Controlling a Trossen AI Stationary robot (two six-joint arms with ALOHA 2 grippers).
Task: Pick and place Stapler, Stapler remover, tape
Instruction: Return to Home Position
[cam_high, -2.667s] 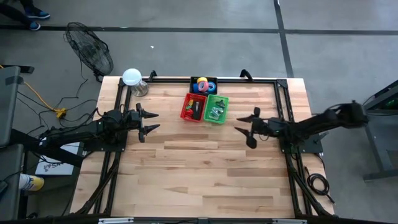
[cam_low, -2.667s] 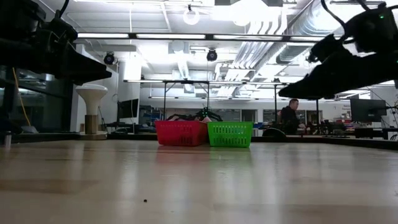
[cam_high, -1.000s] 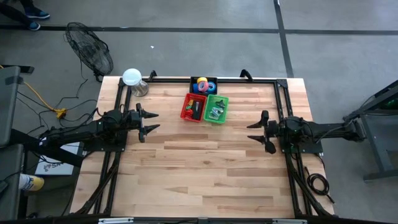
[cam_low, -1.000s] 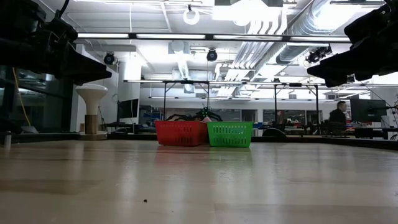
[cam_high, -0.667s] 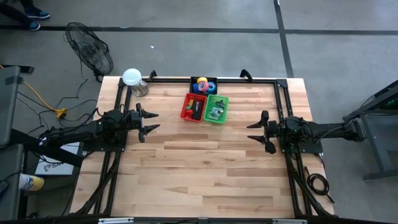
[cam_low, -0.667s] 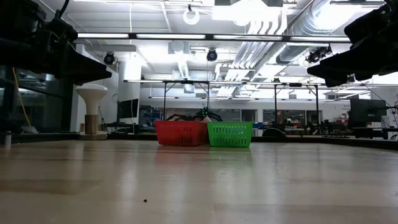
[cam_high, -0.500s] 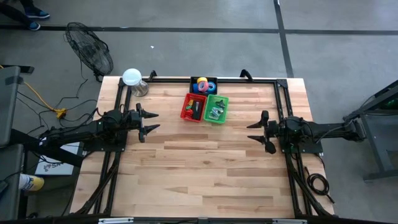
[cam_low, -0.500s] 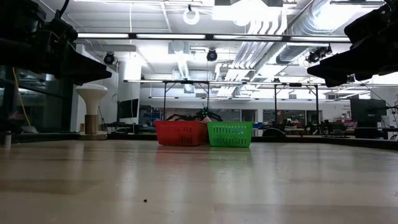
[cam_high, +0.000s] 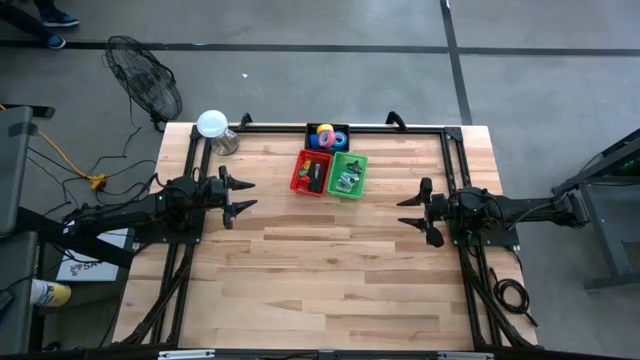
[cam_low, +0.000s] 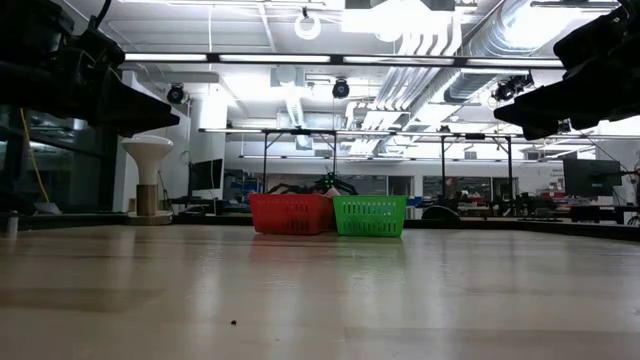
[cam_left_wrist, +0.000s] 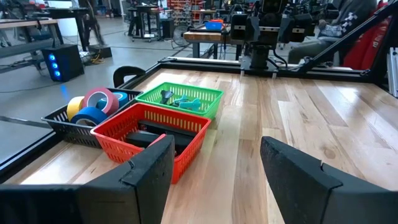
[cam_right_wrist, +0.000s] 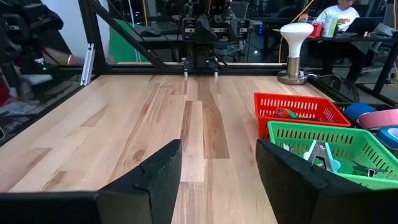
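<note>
The pale wooden tabletop (cam_high: 330, 270) is carrying three small bins grouped near the middle of its far edge. A red bin (cam_low: 291, 214) and a green bin (cam_low: 370, 216) are sitting side by side, touching, with the red one toward the left arm's side. A black bin (cam_left_wrist: 67, 130) is standing just behind them, against the far edge. A white mushroom-shaped lamp (cam_low: 147, 175) is standing at the far left corner. A black metal frame (cam_high: 400, 127) is running along the far edge and down both sides.

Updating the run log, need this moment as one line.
left gripper: open, empty, left side | right gripper: open, empty, right side | stapler: in red bin | tape: in black bin
</note>
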